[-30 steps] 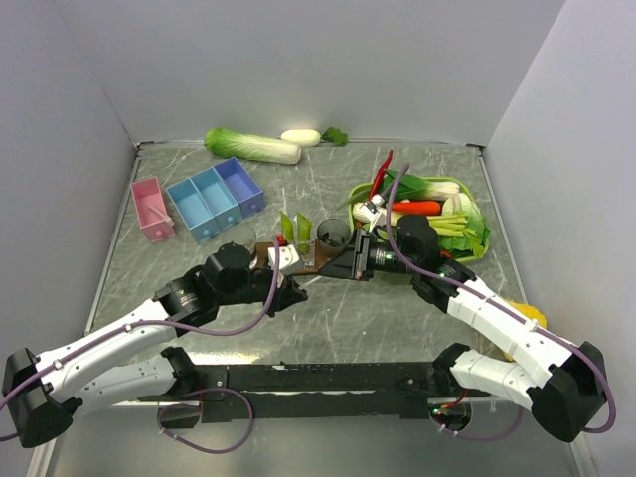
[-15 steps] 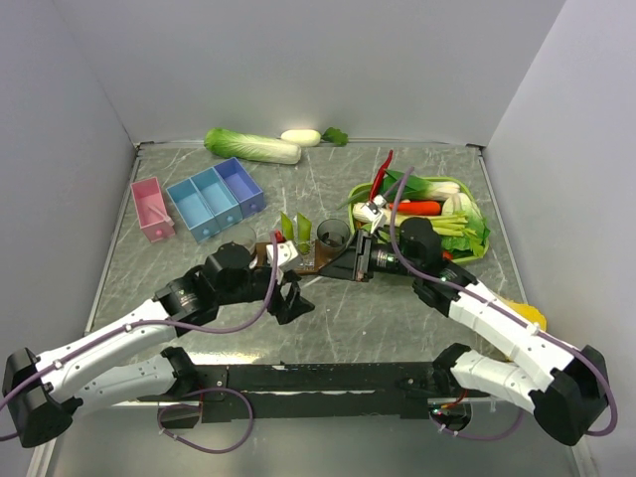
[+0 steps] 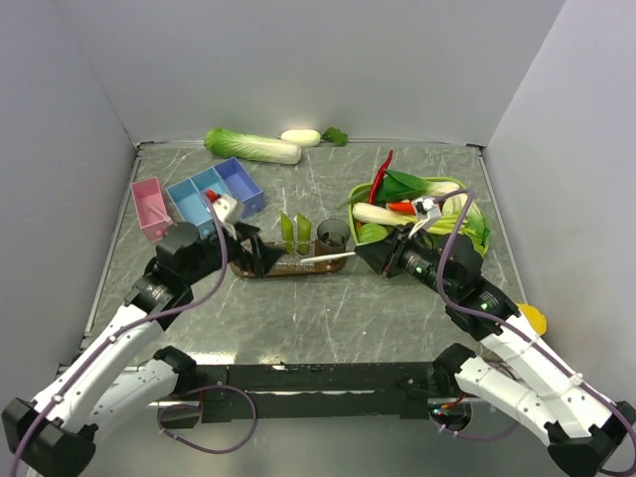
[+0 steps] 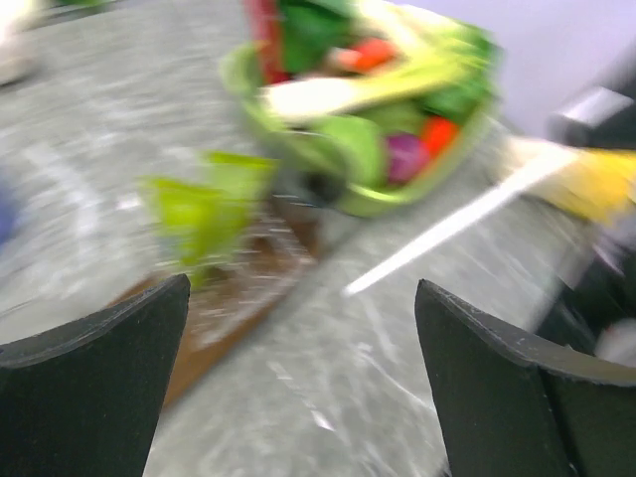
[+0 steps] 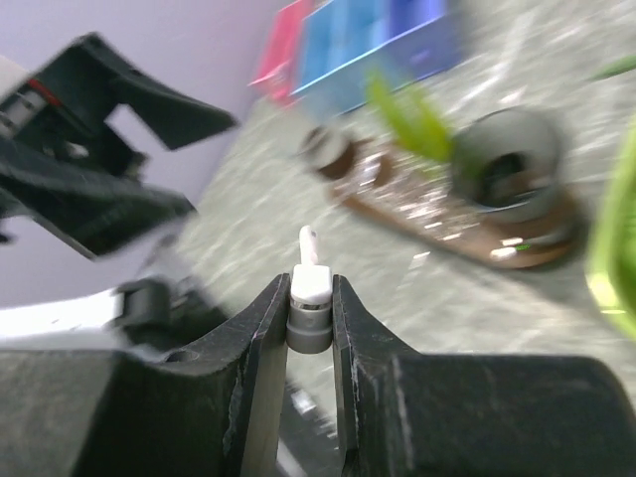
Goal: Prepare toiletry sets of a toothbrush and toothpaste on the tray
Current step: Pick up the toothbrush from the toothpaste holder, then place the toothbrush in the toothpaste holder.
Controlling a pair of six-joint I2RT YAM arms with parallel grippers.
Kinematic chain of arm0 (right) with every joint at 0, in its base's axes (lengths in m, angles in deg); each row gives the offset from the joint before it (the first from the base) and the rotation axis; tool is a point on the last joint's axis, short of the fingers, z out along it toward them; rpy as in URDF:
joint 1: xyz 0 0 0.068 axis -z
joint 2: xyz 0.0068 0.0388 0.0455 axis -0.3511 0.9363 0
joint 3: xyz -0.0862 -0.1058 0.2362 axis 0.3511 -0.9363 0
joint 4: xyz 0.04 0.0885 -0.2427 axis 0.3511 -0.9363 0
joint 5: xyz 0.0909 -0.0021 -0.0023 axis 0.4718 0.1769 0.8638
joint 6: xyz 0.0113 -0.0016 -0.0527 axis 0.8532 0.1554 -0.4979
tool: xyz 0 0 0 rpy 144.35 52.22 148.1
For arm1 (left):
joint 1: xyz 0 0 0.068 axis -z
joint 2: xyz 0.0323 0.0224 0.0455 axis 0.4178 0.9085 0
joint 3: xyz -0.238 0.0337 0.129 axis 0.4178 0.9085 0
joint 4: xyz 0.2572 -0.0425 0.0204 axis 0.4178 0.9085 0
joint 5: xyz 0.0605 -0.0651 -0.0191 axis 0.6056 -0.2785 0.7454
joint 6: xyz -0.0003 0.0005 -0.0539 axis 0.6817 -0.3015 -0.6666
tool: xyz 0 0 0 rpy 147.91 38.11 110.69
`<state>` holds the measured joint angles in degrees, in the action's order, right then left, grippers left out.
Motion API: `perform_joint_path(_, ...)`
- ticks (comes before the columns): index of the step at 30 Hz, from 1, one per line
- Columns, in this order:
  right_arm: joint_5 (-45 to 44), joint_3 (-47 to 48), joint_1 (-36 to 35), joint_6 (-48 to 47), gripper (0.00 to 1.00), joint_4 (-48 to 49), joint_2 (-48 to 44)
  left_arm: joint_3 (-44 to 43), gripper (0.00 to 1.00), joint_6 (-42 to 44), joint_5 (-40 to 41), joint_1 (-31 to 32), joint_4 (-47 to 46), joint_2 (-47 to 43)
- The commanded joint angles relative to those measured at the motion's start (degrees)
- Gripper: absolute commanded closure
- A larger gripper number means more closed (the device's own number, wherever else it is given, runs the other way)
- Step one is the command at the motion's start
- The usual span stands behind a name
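You get open table [image 3: 328, 318] on the near side of the tray [image 3: 288, 269]; the tumbler [image 3: 333, 235], toothpaste tubes [image 3: 295, 232] and, it seems, the toothbrush [image 3: 326, 258] crowd its right half.

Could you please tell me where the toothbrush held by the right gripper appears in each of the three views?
Top external: the toothbrush is at the centre, pointing left from the right gripper toward the tray.
Left wrist: the toothbrush is right of centre, a blurred white stick slanting up to the right.
Right wrist: the toothbrush is at lower centre, seen end-on, clamped between the fingers.
Shared landmark: the tray, lower left in the left wrist view, upper right in the right wrist view.
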<state>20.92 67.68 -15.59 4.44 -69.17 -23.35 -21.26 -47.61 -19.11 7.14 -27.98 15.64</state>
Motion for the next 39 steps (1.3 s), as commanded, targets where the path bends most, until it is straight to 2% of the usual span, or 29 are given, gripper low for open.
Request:
perform_joint_path(1,-11.9,2.0,-1.4,-7.4,1.00,-0.3,-0.2,-2.2,0.01,-3.6,3.1,-8.1,-1.7,2.0)
perform_joint_path(5,-20.2,1.4,-5.4,-11.6,1.00,3.3,1.3,-2.6,0.01,-4.1,8.2,-13.3,0.2,3.9)
perform_joint_path(8,-27.0,1.0,-10.2,-15.0,1.00,6.9,2.7,-2.6,0.01,-4.5,9.3,-14.5,0.9,5.0)
perform_joint_path(11,-29.4,1.2,-12.8,-17.2,1.00,9.6,4.2,-2.4,0.01,-4.7,8.6,-15.2,0.7,6.3)
perform_joint_path(21,-28.7,2.0,-13.6,-17.5,1.00,11.2,10.8,-3.0,0.01,-4.9,6.8,-16.9,1.4,9.1)
perform_joint_path(39,-27.3,3.0,-14.6,-17.5,1.00,13.5,15.5,-2.7,0.01,-4.8,5.2,-17.3,1.0,8.8)
